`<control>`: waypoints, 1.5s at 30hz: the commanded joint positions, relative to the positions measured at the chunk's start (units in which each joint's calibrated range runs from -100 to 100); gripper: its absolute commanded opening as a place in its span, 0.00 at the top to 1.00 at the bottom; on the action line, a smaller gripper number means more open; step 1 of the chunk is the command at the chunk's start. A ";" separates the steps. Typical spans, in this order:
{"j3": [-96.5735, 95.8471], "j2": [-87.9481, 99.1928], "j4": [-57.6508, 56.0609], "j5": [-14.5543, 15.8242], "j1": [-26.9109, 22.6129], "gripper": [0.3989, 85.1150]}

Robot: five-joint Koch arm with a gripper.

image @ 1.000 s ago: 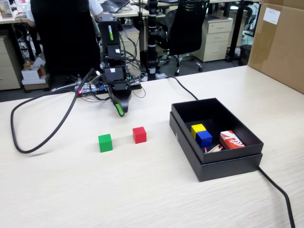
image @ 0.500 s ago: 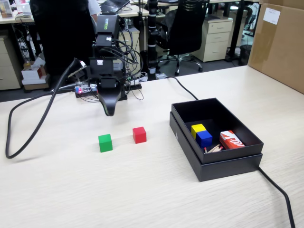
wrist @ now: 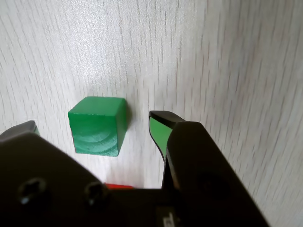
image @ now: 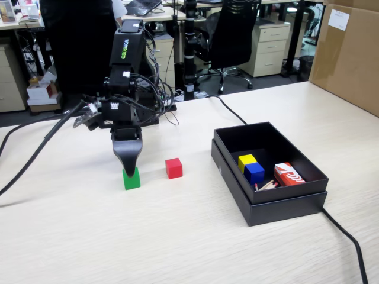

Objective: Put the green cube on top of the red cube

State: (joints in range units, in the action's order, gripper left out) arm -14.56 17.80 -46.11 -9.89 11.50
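The gripper (wrist: 94,124) hangs right over the green cube (image: 131,178), jaws spread wide on either side of it and not squeezing yet. The cube sits on the table (image: 177,236), red cube (image: 173,168) nearby to its right in the fixed view.

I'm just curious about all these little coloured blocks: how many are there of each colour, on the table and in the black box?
Green block: 1, under the claw
Red block: 1, on the table
Yellow block: 1, in the black box
Blue block: 1, in the box
Total: 4 blocks
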 commanded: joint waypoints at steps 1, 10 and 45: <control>5.04 -1.45 -0.67 -0.10 0.00 0.48; 7.94 -6.84 -0.67 0.10 -0.24 0.53; 2.68 24.60 -15.88 6.84 -4.10 0.99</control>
State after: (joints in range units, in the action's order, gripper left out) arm -13.83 36.83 -60.90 -4.96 8.28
